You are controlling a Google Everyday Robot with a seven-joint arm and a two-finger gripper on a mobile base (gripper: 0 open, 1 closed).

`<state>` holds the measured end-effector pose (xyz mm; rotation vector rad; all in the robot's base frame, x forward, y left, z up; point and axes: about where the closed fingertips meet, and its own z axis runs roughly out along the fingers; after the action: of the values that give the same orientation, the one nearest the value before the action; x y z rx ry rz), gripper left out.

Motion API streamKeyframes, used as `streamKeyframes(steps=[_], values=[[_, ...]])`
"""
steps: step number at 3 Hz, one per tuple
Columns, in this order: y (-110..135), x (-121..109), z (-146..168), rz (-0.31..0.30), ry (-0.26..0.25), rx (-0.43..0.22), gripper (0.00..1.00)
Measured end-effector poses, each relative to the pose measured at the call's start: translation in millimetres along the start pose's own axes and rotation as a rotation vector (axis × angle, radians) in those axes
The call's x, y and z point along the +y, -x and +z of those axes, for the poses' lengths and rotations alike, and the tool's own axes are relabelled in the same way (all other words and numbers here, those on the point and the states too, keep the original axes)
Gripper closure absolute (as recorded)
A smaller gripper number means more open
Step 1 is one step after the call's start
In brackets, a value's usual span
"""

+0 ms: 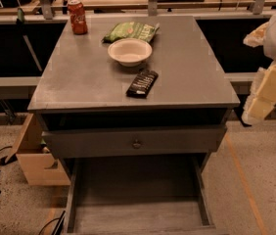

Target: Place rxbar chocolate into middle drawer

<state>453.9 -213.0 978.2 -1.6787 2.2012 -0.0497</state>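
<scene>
The rxbar chocolate (142, 83), a flat black bar with white lettering, lies on the grey cabinet top (79, 77) near its front edge. The middle drawer (135, 214) is pulled out below the cabinet, and I see nothing lying on its pale plank floor. The white and cream parts of my gripper (270, 82) show at the right edge, beside the cabinet and clear of the bar. My gripper is open.
A white bowl (129, 51) sits just behind the bar, a green chip bag (130, 31) behind that, and a red soda can (77, 17) at the back left. A closed drawer front with a round knob (136, 143) lies above the open drawer. A wooden box (35, 155) stands on the floor at left.
</scene>
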Motion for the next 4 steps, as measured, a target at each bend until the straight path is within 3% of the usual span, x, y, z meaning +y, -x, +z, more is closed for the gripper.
streamKeyframes(steps=[1,2,4], values=[[23,-34,23,-0.011,0.007,-0.163,0.00],[58,-65,66,-0.028,0.051,-0.398,0.00],[79,-76,138,0.039,0.156,-0.714,0.00]])
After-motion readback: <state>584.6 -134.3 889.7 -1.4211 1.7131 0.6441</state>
